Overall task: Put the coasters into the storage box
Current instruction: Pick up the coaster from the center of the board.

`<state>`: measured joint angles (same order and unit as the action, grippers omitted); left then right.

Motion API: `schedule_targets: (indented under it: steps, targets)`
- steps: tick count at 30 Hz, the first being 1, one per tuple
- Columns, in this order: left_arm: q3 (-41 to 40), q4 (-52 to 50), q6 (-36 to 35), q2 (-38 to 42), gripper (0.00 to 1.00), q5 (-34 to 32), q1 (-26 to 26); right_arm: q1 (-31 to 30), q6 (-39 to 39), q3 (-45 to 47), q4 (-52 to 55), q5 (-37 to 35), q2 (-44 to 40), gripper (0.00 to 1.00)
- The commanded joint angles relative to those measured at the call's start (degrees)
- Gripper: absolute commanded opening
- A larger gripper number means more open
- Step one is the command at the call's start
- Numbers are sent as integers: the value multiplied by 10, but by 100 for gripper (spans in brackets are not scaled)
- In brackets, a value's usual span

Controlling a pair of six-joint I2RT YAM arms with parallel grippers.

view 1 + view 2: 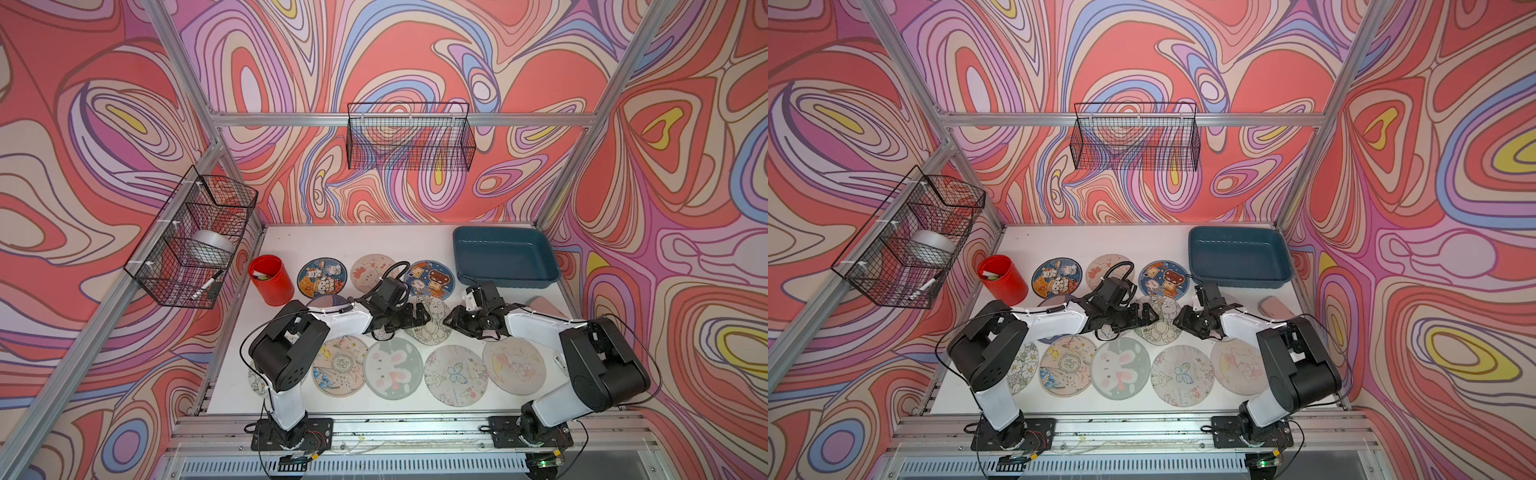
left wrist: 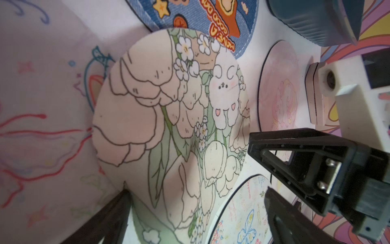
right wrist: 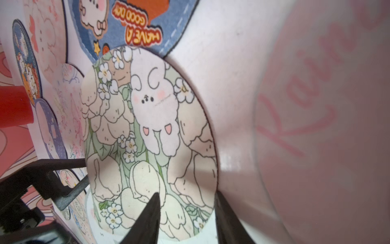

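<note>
Nearest, the right gripper (image 3: 186, 196), fingers (image 3: 147, 224) apart, straddles the rim of the tulip-and-rabbit coaster (image 3: 147, 137); the left gripper (image 1: 422, 318) gapes opposite. Beyond the fingers, a blue coaster (image 3: 137, 25) reads "HAVE A GOOD DAY"; the storage box (image 1: 511, 282) sits farther on.

Teal storage box (image 1: 507, 277), red cup (image 1: 272, 284), possibly grey coaster (image 1: 392, 368)

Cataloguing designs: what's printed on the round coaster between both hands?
Round coaster: white bunny among cream tulips; clearest in right wrist view.

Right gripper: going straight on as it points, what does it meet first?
The bunny-and-tulip coaster, whose near edge lies between the fingertips of the right gripper; the left gripper faces it beyond. Contact unclear.
</note>
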<state>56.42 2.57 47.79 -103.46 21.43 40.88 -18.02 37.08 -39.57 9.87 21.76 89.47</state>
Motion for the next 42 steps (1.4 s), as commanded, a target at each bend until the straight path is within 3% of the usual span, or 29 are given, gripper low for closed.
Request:
schedule_targets:
  steps: [1,6,9,13,19,22,23,26,31,37,42]
  targets:
    - [12,-5,-2,-23,100,9,2,-6,7,5,4,0,30,41]
    - [16,-8,-8,-24,99,9,2,-7,8,-13,-11,12,47,40]
    - [17,-9,-11,-25,93,11,2,-7,10,-23,-14,11,59,38]
    - [20,-9,-16,-27,73,17,2,-8,8,-26,-15,12,71,38]
    - [32,-11,-22,-33,24,26,2,-8,6,-24,-17,12,69,37]
    - [38,-3,-24,-32,2,36,2,-8,0,-27,-14,13,60,38]
    - [39,-1,-25,-31,0,39,2,-8,-4,-28,-13,14,56,39]
    - [45,11,-30,-22,0,51,2,-8,-17,-29,-17,21,37,47]
    - [55,25,-47,2,0,59,3,-8,-34,-24,-23,21,-16,72]
    - [92,1,-39,20,0,49,2,-8,-52,-6,-44,27,-91,86]
    - [109,38,-13,26,0,75,2,-8,-58,4,-47,25,-131,91]
